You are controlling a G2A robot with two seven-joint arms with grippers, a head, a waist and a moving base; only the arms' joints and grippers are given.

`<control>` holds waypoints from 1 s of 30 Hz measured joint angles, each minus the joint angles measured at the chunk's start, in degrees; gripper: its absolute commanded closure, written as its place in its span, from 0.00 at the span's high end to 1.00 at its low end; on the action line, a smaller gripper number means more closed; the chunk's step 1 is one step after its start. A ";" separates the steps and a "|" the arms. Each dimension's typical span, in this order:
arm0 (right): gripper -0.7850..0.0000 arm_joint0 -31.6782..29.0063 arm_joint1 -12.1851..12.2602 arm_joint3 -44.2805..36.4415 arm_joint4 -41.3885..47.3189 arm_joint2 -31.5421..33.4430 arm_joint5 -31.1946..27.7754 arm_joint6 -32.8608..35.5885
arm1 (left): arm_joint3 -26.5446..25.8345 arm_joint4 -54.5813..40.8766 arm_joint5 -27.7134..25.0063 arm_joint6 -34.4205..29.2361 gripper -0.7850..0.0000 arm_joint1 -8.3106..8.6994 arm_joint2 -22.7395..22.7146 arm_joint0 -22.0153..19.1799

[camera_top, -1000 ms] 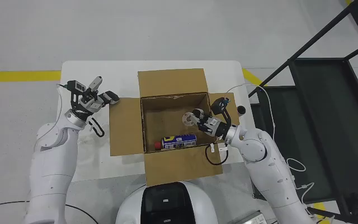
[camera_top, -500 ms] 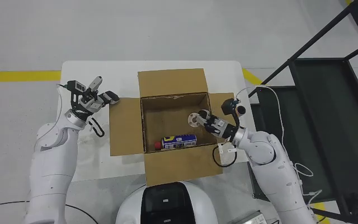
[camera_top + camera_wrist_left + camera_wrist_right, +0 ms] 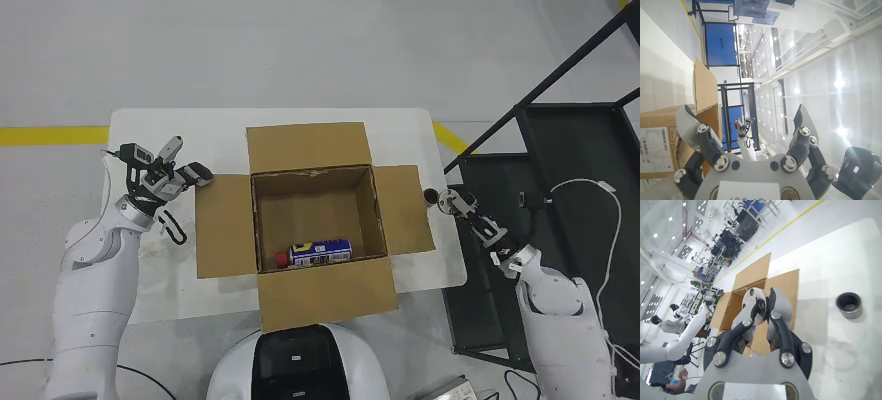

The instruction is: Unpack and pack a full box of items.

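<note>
Open cardboard box (image 3: 310, 148) at the middle of a white counter (image 3: 400, 130). One spray can (image 3: 320, 252) lies inside, by the near wall. The right hand (image 3: 762, 304), just past the right flap, grips a round metal flange (image 3: 750, 298) near a dark cup (image 3: 849, 306). The left hand (image 3: 185, 160) hovers open, left of the box. Unpacking looks almost done; repacking is not yet begun

Open cardboard box (image 3: 310, 148), spray can (image 3: 320, 253) lying inside, metal flange (image 3: 751, 296) in right claw (image 3: 763, 303)
</note>
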 measured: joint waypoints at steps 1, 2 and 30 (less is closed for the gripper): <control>0.00 0.74 0.06 1.64 -0.31 -0.20 0.68 -0.03 | 0.00 0.00 0.00 0.00 1.00 0.00 0.00 0.00; 0.00 1.97 0.13 4.05 -0.78 -0.71 1.54 -0.13 | 0.00 0.00 0.00 0.00 1.00 0.00 0.00 0.00; 0.00 16.50 0.59 32.62 -15.56 -11.81 -1.85 -6.13 | 0.00 0.00 0.00 0.00 1.00 0.00 0.00 0.00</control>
